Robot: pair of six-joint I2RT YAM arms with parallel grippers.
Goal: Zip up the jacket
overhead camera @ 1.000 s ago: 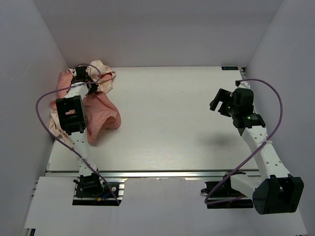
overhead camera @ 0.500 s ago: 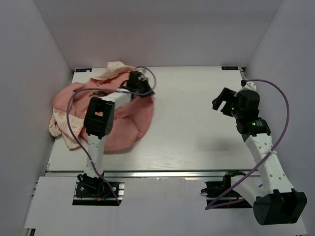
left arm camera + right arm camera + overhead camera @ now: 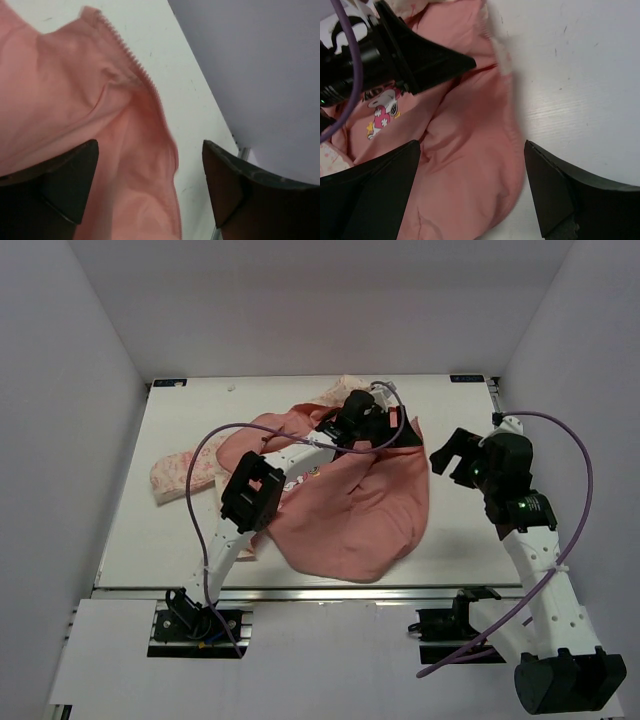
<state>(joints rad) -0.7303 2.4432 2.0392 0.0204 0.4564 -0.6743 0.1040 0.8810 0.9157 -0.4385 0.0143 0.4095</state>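
The jacket [image 3: 350, 505] lies spread near the table's middle, salmon-pink lining up, with a cream printed sleeve [image 3: 185, 472] trailing left. My left gripper [image 3: 372, 420] hovers over its far right edge. In the left wrist view that gripper [image 3: 150, 145] is open over the pink cloth, and the zipper teeth [image 3: 127, 52] run along the hem ahead. My right gripper [image 3: 455, 455] is just right of the jacket. In its own view it [image 3: 472, 150] stands open over the jacket's rounded edge [image 3: 485, 165], gripping nothing. A cartoon dog print [image 3: 382, 107] shows on the cloth.
White walls enclose the table [image 3: 180, 540] on the left, back and right. The left arm's black gripper and purple cable [image 3: 395, 55] reach across the jacket close to my right gripper. Bare tabletop [image 3: 580, 75] lies right of the jacket.
The left arm dragged the jacket from the far left corner to the table's middle, spreading it lining up, then opened its jaws. The right gripper barely moved.
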